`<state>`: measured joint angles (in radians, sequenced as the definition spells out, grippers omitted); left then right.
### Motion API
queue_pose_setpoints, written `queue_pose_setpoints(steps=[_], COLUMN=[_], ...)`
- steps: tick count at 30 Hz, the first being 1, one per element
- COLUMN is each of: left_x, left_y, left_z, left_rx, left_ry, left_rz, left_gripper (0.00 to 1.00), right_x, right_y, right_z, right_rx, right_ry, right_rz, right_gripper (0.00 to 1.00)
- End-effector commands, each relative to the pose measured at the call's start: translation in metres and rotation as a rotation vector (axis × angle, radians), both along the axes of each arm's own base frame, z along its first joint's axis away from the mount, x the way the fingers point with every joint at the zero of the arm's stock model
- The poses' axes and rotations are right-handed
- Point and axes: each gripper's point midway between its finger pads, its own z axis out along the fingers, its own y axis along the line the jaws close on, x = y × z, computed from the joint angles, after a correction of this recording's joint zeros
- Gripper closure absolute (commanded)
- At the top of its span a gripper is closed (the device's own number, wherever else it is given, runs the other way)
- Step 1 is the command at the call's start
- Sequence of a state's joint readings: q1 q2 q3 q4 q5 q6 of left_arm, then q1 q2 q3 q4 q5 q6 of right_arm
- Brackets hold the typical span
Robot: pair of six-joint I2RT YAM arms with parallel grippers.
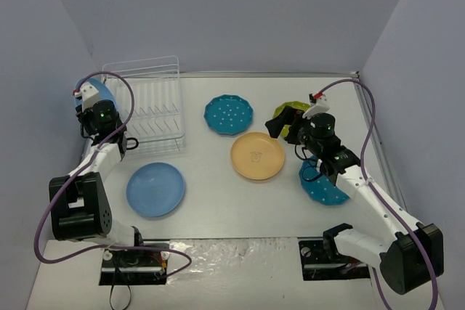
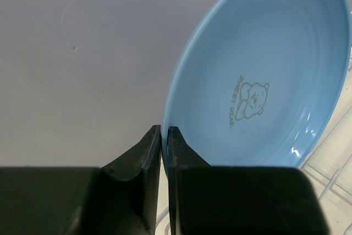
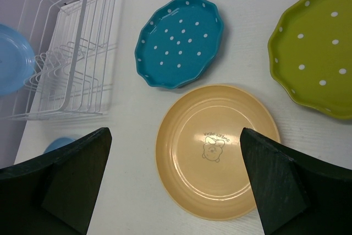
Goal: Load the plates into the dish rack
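Left gripper (image 2: 164,136) pinches the light blue plate (image 2: 264,75) by its rim alone, just left of the dish rack (image 1: 152,110); the plate may pivot or slip. Right gripper (image 3: 176,136) gapes empty, well right of it.

Your white table (image 1: 218,205) held the dish rack (image 1: 149,110) in its far left corner, a light blue plate (image 1: 155,189) front left, a teal dotted plate (image 1: 229,115) and an orange-yellow plate (image 1: 257,155) mid-table, and a lime green plate (image 3: 316,48) and second teal plate (image 1: 320,191) by the right edge.
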<state>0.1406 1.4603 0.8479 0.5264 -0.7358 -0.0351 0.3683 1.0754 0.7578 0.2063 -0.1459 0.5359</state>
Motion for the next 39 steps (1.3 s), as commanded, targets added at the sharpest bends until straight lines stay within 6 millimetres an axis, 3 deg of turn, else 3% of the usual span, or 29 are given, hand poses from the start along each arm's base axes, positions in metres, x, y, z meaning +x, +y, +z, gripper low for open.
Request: queue_pose_setpoints(steps=[1,13,15,21,27,30,39], left_x=[-0.006,-0.014,-0.015,-0.02,-0.023,-0.025,-0.022], left_y=[-0.004,-0.02,-0.02,-0.022,-0.023,-0.024,-0.036], left_z=[0.009,0.001,0.0,0.006,0.017,0.026,0.063], left_rx=[0.018,0.069,0.071,0.065,0.053,0.045,0.013], left_ry=[0.0,0.105,0.116,0.122,0.122,0.099,0.012], left_rz=[-0.01,0.001,0.008,0.027,0.026,0.016,-0.069], left_gripper=[1.0,0.99,0.95,0.66,0.46,0.4,0.36], right_x=[0.001,-0.01,-0.011,-0.015,-0.019,-0.02,-0.023], right_y=[0.002,-0.002,-0.003,-0.005,-0.004,-0.005,-0.004], right_z=[0.031,0.034,0.034,0.036,0.038,0.039,0.042], right_rx=[0.051,0.067,0.067,0.072,0.086,0.089,0.106], right_ry=[-0.107,-0.123,-0.123,-0.128,-0.129,-0.129,-0.128], right_rz=[-0.005,-0.011,-0.012,-0.012,-0.009,-0.01,-0.01], right_gripper=[0.0,0.0,0.0,0.0,0.0,0.0,0.0])
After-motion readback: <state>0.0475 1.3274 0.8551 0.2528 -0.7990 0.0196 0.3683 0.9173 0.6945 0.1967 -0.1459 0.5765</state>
